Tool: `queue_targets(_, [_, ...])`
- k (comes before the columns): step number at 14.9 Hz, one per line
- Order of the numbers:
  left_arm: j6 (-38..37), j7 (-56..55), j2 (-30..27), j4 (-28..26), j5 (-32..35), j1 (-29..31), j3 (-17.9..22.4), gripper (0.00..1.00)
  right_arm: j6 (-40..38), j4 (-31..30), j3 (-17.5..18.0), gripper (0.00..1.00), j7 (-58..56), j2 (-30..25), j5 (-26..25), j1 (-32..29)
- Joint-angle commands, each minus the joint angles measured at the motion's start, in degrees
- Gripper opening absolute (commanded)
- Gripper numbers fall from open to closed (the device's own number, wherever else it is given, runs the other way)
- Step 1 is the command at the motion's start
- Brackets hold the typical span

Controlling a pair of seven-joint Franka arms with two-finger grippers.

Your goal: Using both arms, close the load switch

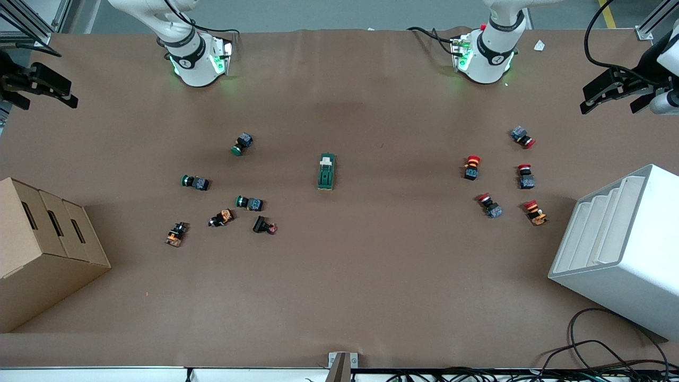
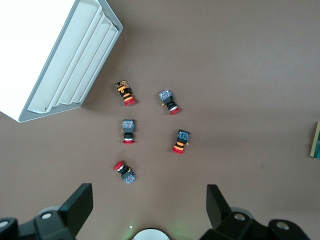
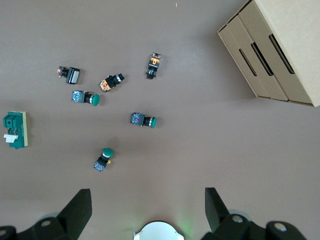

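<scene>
The load switch (image 1: 326, 172), a dark-green block with a white lever piece at the end toward the robot bases, lies at the middle of the table. It shows at the edge of the left wrist view (image 2: 316, 140) and in the right wrist view (image 3: 16, 130). My left gripper (image 1: 609, 106) hangs open and empty, high over the left arm's end of the table, above the red push buttons (image 2: 128, 132). My right gripper (image 1: 48, 101) hangs open and empty, high over the right arm's end. Both are well away from the switch.
Several red-capped push buttons (image 1: 498, 175) lie toward the left arm's end, and several green and orange ones (image 1: 223, 196) toward the right arm's end. A white slotted tray (image 1: 620, 249) stands at the left arm's end, and a cardboard box (image 1: 42, 249) at the right arm's end.
</scene>
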Motion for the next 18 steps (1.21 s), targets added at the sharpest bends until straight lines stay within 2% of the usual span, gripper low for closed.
queue_targets(1, [-1.3, -0.5, 0.7, 1.7, 0.2, 0.2, -0.2, 1.00, 0.2, -0.9, -0.1, 1.00, -0.6, -1.4, -0.8, 0.2])
queue_targets(8, [-1.3, 0.2, 1.5, 2.0, -0.5, -0.6, -0.7, 1.00, -0.3, -0.9, -0.1, 1.00, -0.5, -1.3, -0.8, 0.3])
queue_targets(11, [0.8, -0.2, 2.7, 2.1, -2.9, -2.4, -3.3, 1.00, -0.2, -0.6, -0.1, 1.00, -0.5, -1.2, -0.7, 0.3])
queue_targets(13, [3.7, -1.3, 3.0, 1.4, -2.9, -3.2, -6.8, 1.00, 0.0, 0.3, 0.0, 1.00, -0.3, -0.7, -0.7, 0.2])
queue_targets(16, [7.0, -5.2, 5.8, 0.8, -2.9, -3.2, -14.6, 1.00, 0.4, 0.5, -0.1, 1.00, -0.4, 2.2, -0.9, -0.1])
queue_targets(18, [12.4, -13.3, 6.0, -3.3, -2.2, -3.1, -20.1, 1.00, 1.3, 0.6, -0.3, 1.00, -0.3, 3.3, -1.1, -0.3])
